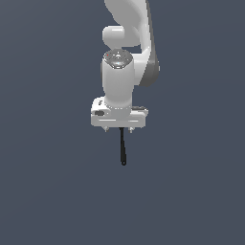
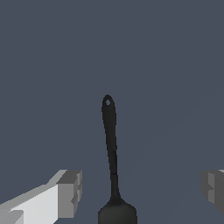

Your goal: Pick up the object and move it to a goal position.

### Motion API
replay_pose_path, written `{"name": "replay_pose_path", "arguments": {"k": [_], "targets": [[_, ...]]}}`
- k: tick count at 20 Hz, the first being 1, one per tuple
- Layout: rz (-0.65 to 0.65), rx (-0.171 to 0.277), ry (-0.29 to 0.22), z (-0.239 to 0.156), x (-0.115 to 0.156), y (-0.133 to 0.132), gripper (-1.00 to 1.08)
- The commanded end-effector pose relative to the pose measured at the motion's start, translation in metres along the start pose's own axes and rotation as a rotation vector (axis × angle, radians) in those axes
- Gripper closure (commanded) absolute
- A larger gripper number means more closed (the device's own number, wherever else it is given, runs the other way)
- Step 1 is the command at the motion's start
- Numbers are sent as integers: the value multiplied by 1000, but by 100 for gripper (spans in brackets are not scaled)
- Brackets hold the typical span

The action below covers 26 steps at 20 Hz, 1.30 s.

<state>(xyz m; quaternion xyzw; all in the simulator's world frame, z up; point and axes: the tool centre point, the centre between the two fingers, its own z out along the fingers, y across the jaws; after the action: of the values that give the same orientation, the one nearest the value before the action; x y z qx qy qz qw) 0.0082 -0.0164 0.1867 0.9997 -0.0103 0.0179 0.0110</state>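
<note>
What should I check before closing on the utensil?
1. Gripper open: ok, both fingers stand wide apart in the wrist view.
2. Utensil between the fingers: ok, its stem runs through the gap, touching neither.
3. Centring: cannot tell exactly; the stem looks nearer one finger than the other.
4. Height: cannot tell; in the exterior view the utensil shows below the gripper, but the gap to it is not readable.
5. Grasp point: ok, the narrow stem lies on the finger line; the wide end is partly cut off by the frame edge.
6. Goal position: cannot tell, no marker shows.
</note>
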Motion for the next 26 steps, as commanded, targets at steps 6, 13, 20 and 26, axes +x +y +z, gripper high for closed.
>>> {"name": "replay_pose_path", "arguments": {"k": [6, 13, 20, 26], "targets": [[-12, -5, 3, 1, 0, 6, -92], [-27, -12, 8, -1, 0, 16, -92], [-41, -8, 3, 14, -6, 11, -92], [-75, 2, -9, 49, -24, -1, -92]]}}
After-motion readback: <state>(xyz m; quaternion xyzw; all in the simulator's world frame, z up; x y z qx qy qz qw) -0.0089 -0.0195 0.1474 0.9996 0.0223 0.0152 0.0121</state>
